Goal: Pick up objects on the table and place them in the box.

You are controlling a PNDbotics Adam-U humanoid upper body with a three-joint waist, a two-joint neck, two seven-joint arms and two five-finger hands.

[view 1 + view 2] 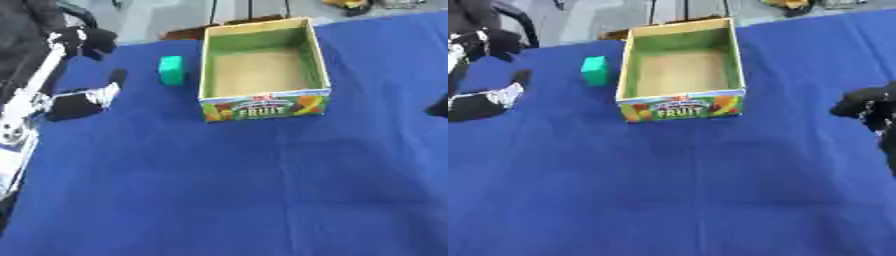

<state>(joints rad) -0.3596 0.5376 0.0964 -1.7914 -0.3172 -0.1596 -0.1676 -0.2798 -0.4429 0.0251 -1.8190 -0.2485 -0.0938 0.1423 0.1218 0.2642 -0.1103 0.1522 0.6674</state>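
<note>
An open rectangular cardboard box (262,107) with a colourful printed front panel reading "FRUIT" stands in the upper middle of the frame on a worktop (245,190) covered in blue cloth. Its inner walls are green and its bare brown floor shows across the whole bottom; nothing lies inside it.

Just beside the box's left wall, apart from it by a narrow strip of blue cloth, stands a small teal-green block (171,69). It sits upright on the worktop, level with the far half of the box, and nothing touches it.

The robot's left hand (87,100), black with a silver patch, shows at the left edge of the frame, to the left of the green block and well apart from it. It is held well above the cloth with one dark finger pointing up toward the far side; it holds nothing, and its fingers look relaxed rather than clenched. The silver and black arm runs from it toward the left border.

The robot's right hand (868,107) shows at the right edge in the right eye view as a dark, blurred shape, well apart from the box. Whether its fingers are released or clenched I cannot tell.
</note>
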